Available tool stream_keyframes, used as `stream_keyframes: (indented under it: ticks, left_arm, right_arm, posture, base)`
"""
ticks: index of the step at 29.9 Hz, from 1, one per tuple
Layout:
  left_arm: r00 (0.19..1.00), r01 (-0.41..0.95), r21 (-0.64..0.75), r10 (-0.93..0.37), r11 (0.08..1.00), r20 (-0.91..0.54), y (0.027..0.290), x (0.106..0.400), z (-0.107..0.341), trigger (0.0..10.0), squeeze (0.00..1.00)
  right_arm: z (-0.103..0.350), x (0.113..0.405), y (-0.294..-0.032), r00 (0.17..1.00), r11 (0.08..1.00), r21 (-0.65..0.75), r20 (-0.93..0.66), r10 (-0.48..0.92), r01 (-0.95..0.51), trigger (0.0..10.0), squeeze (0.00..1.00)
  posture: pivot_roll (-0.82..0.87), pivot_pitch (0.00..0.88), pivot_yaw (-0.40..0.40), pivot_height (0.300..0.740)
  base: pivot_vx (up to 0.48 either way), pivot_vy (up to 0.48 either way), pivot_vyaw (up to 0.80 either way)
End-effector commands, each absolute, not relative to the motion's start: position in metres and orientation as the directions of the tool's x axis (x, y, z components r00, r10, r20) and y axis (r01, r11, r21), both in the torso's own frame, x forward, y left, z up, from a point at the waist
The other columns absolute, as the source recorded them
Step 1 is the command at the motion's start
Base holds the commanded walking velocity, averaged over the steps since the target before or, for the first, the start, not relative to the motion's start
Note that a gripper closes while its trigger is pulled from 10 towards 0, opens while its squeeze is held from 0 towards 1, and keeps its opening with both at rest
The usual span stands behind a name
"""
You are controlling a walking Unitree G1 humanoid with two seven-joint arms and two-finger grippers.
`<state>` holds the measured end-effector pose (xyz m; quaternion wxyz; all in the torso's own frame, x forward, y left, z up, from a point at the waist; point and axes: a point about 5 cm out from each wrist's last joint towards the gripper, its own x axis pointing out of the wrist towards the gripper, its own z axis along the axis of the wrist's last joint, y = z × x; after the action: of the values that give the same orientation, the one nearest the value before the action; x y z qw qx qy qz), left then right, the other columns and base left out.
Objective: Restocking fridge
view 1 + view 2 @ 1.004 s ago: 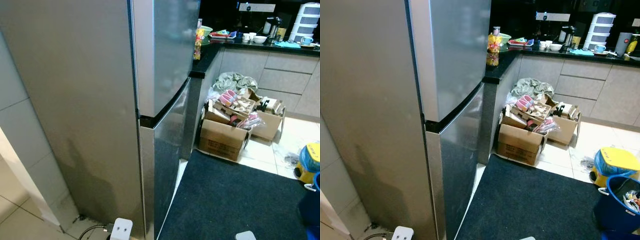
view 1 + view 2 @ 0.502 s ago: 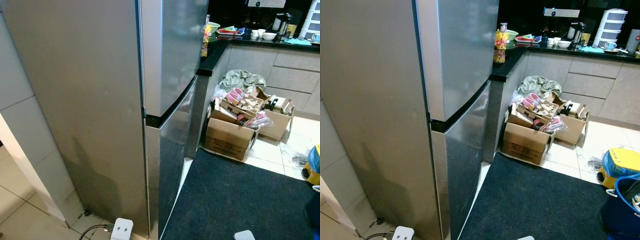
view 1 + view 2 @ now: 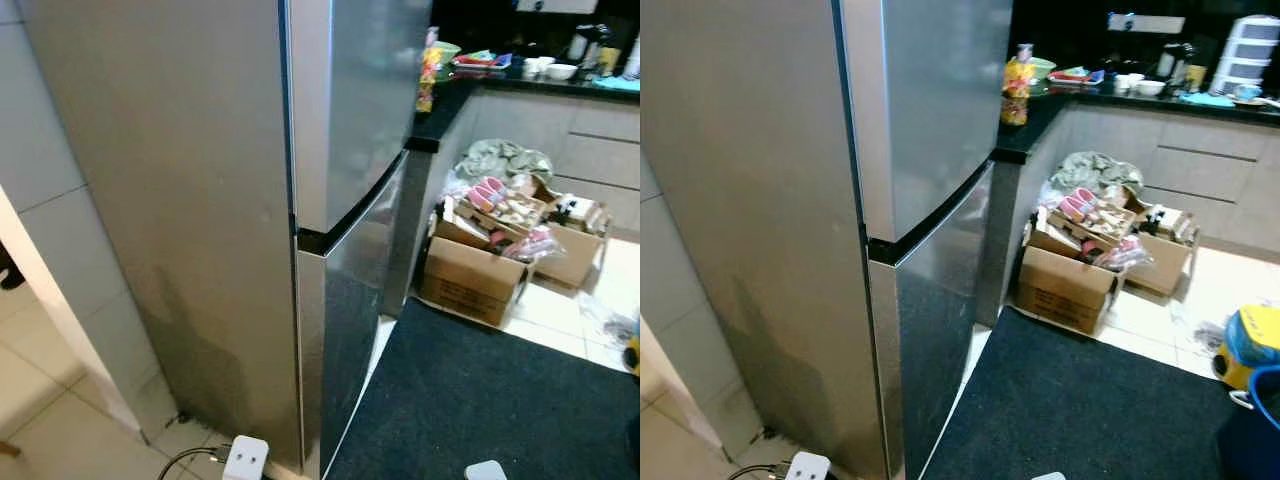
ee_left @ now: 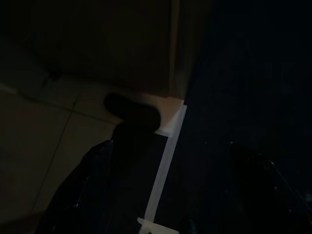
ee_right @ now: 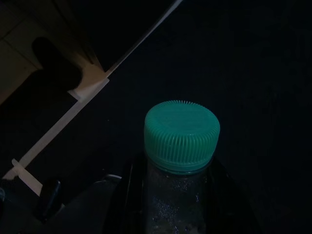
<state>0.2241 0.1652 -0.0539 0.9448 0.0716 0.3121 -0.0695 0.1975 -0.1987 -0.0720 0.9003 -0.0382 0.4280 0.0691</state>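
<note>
Clamped on our green-capped bottle, right gripper is hanging low-centre. Left gripper is dangling open, empty. Head views are sliding rightward; we're nearing the closed fridge, centre-left, doors still unopened.

My right gripper hangs low, pointing down, its two long black fingers closed on either side of a clear plastic bottle with a ribbed green cap. My left gripper hangs idle in deep shade, fingers spread apart with nothing between them.
</note>
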Motion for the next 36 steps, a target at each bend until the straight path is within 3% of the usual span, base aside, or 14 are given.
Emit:
stream_keyframes:
  ticks: [1,20,26,36]
  left_arm:
    - [0.793,0.156,0.089,-0.071,0.984,-0.605,0.1665,0.2221,-0.0553,10.0,0.00]
    - [0.794,0.131,0.107,-0.040,0.986,-0.607,0.1709,0.2255,-0.0537,10.0,0.00]
    - [0.789,0.131,0.096,-0.045,0.987,-0.612,0.1701,0.2259,-0.0539,10.0,0.00]
    - [0.788,0.072,0.067,-0.015,0.995,-0.615,0.1734,0.2273,-0.0534,10.0,0.00]
  right_arm:
    - [-0.0706,0.1980,-0.2041,0.635,0.989,-0.023,-0.769,0.077,-0.147,10.0,0.00]
    - [-0.0685,0.2026,-0.2024,0.638,0.986,-0.025,-0.765,0.086,-0.162,10.0,0.00]
    - [-0.0681,0.2035,-0.2019,0.639,0.985,-0.027,-0.764,0.089,-0.169,10.0,0.00]
    - [-0.0668,0.2058,-0.2019,0.641,0.985,-0.030,-0.762,0.090,-0.173,10.0,0.00]
  posture:
    - [-0.06,0.074,-0.011,0.740]
    - [-0.07,0.066,-0.015,0.740]
    - [-0.07,0.066,-0.016,0.740]
    - [-0.07,0.065,-0.019,0.740]
  base:
    - [0.000,0.000,0.00]
    - [0.000,0.000,0.00]
    - [0.000,-0.480,0.00]
    - [0.000,0.000,0.00]
